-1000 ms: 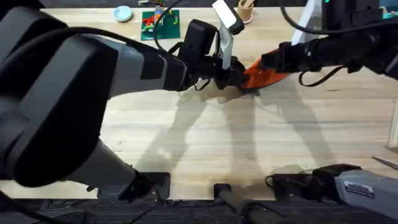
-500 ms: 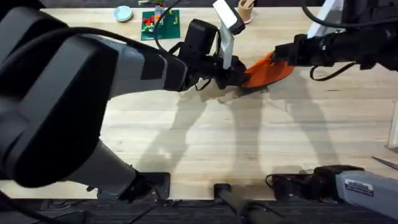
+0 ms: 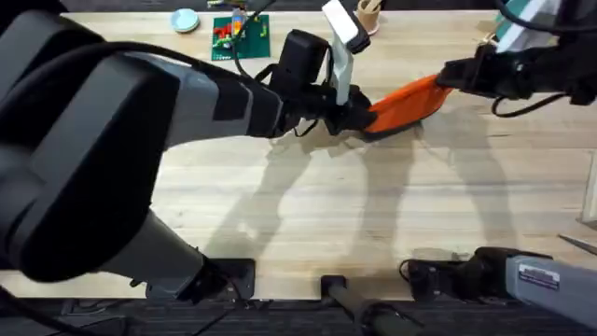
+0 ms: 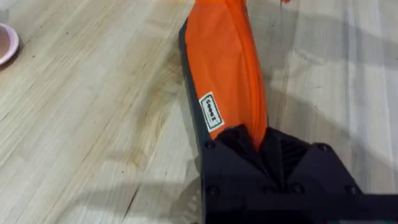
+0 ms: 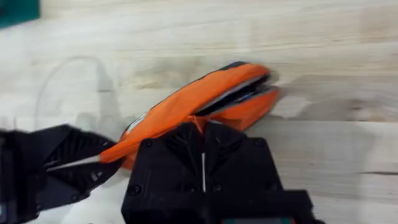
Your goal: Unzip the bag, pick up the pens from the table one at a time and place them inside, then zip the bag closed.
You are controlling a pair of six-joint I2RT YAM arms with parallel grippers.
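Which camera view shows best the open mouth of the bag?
The right wrist view: the bag gapes at its far end there. The left wrist view shows its closed side and label; the overhead view shows it stretched between both end effectors.

A small round pale blue dish (image 3: pixel 185 20) sits at the far edge of the tabletop. Just beside it lies a green board (image 3: pixel 241 35) carrying small red and orange pieces. Further along that same edge stands a tan cup (image 3: pixel 370 12). A pink rounded object (image 4: pixel 6 43) rests nearby, partly cut off.
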